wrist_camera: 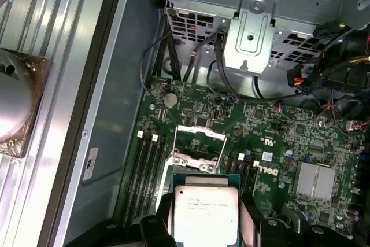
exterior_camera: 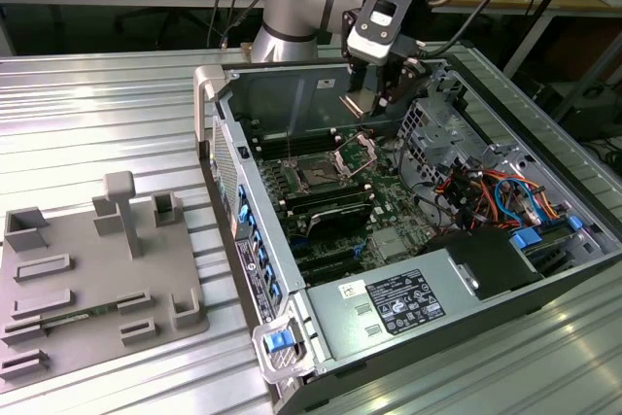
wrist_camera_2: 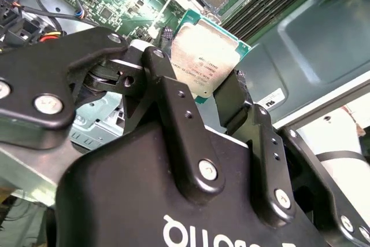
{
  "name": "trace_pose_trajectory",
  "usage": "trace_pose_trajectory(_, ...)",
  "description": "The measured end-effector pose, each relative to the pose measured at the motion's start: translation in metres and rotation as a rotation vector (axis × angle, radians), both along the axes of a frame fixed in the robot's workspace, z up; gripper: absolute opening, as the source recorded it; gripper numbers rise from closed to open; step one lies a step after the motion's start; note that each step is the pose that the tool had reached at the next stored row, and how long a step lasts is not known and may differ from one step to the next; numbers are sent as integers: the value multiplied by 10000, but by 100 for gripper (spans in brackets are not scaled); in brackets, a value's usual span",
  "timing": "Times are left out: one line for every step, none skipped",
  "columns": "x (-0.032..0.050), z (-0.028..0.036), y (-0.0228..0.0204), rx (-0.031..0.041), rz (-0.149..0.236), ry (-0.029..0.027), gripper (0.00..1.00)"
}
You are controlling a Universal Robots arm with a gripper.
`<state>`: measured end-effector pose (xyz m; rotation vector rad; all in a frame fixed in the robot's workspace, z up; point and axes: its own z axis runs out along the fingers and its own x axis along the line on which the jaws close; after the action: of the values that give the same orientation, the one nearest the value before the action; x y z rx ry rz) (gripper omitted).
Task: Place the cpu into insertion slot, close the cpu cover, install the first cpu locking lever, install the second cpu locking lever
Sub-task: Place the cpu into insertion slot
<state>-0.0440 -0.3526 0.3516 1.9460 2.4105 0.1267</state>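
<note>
Ribbed metal bench (exterior_camera: 97, 114) carries the open computer case (exterior_camera: 282, 94); upper centre of the exterior view, my gripper (exterior_camera: 372, 99) clenches the cpu (wrist_camera_2: 202, 56).

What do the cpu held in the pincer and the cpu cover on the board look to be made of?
cpu: the face looks like metal, matte silvery-tan, with a soft sheen under the light; its thin green edge suggests circuit-board laminate.
cpu cover: probably bare stamped steel or similar metal, silver and shiny, judging by bright glints along its thin frame.
</note>
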Motion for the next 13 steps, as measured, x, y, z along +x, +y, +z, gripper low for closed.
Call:
trace_pose_trajectory(0,0,0,0,-55,-1,55)
trace_pose_trajectory(0,0,0,1,-75,-1,55)
trace_pose_trajectory(0,0,0,0,-88,0,55)
trace_pose_trajectory(0,0,0,0,-111,-1,55)
trace_pose_trajectory(0,0,0,0,-125,-1,55)
trace_pose_trajectory(0,0,0,0,-144,-1,55)
trace_pose_trajectory(0,0,0,0,-161,0,55)
trace_pose_trajectory(0,0,0,0,-177,-1,55)
trace_pose_trajectory(0,0,0,0,-200,0,55)
trace_pose_trajectory(0,0,0,0,-224,-1,55)
trace_pose_trajectory(0,0,0,0,-236,-1,55)
trace_pose_trajectory(0,0,0,0,-241,0,55)
trace_pose_trajectory(0,0,0,0,-242,-1,55)
